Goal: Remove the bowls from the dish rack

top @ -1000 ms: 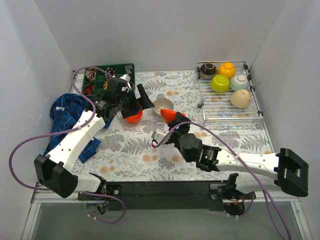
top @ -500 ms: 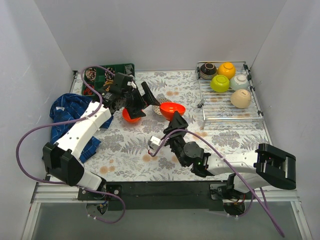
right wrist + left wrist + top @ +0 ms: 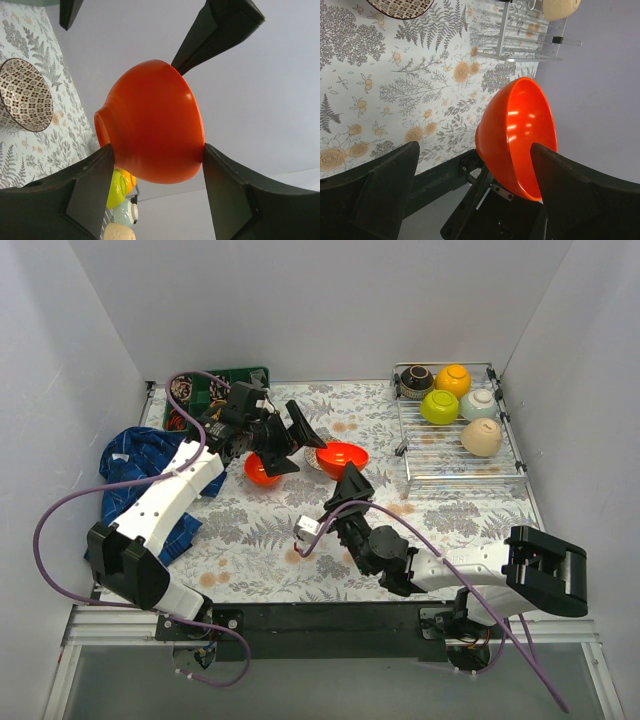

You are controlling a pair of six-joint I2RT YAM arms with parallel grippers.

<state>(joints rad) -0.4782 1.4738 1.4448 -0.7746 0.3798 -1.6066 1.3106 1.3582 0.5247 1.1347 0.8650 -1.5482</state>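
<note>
My right gripper (image 3: 346, 478) is shut on a red-orange bowl (image 3: 341, 455) and holds it up over the middle of the table; in the right wrist view the bowl (image 3: 150, 122) sits between both fingers (image 3: 90, 190). My left gripper (image 3: 297, 445) is open beside it, its jaws wide at the left of that bowl (image 3: 517, 135). A second red-orange bowl (image 3: 263, 470) rests on the table under the left gripper. The white patterned bowl (image 3: 316, 452) stands partly hidden behind the held one. The dish rack (image 3: 455, 462) at the right holds dark brown (image 3: 417, 380), yellow-orange (image 3: 453, 378), lime green (image 3: 439, 406), pale mint (image 3: 478, 403) and beige (image 3: 481, 437) bowls.
A green compartment tray (image 3: 245, 377) sits at the back left. A crumpled blue cloth (image 3: 130, 475) lies at the left beside my left arm. Grey walls close in the table on three sides.
My right arm has stayed over the middle and turned its red-orange bowl. My left gripper has turned right, toward the held bowl.
</note>
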